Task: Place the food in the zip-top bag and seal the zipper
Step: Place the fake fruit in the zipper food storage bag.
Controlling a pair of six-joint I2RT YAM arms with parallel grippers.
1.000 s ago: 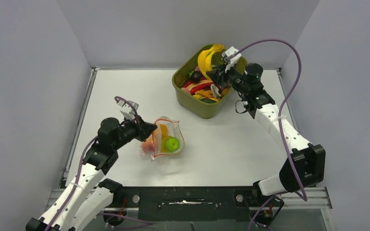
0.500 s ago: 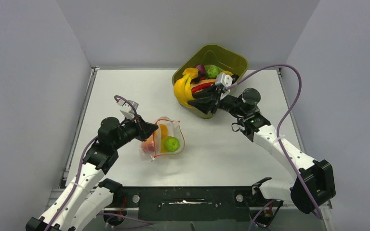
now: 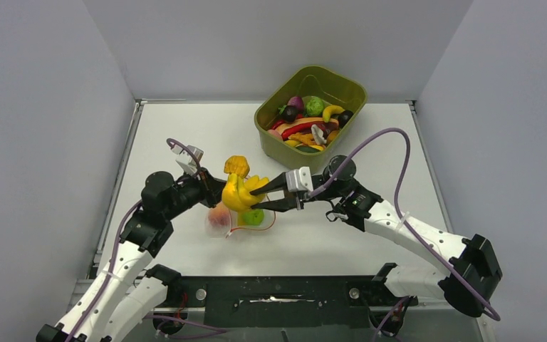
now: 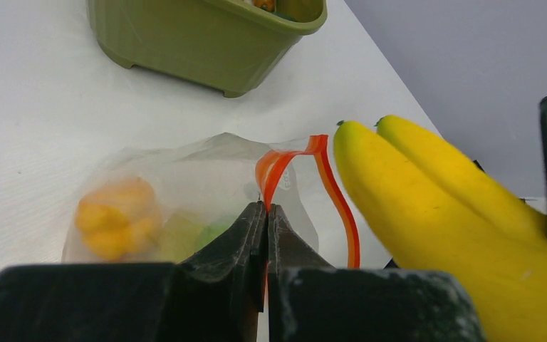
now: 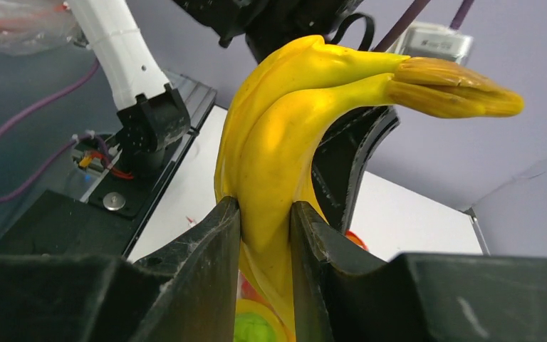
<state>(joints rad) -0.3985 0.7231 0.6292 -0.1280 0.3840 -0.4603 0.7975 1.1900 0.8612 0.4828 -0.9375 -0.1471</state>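
The zip-top bag [image 3: 236,226] lies on the table left of centre, with a green lime [image 3: 253,217], a peach [image 3: 218,218] and an orange pepper [image 4: 117,217] inside. My left gripper [image 3: 217,191] is shut on the orange-red zipper [image 4: 336,196], pinching it at the bag's mouth and holding that edge up. My right gripper [image 3: 257,199] is shut on a bunch of yellow bananas [image 3: 238,189], gripped by the middle. The bananas [image 4: 434,214] hang just above the open mouth, stem end [image 5: 456,89] upward, hiding most of the bag from above.
An olive-green tub [image 3: 306,162] with several more toy foods stands at the back right of the table, its side wall [image 4: 185,43] beyond the bag. Grey walls enclose the table on three sides.
My right arm has swung from the tub down and left to the bag, carrying the bananas with it. The left gripper and the bag have stayed put.
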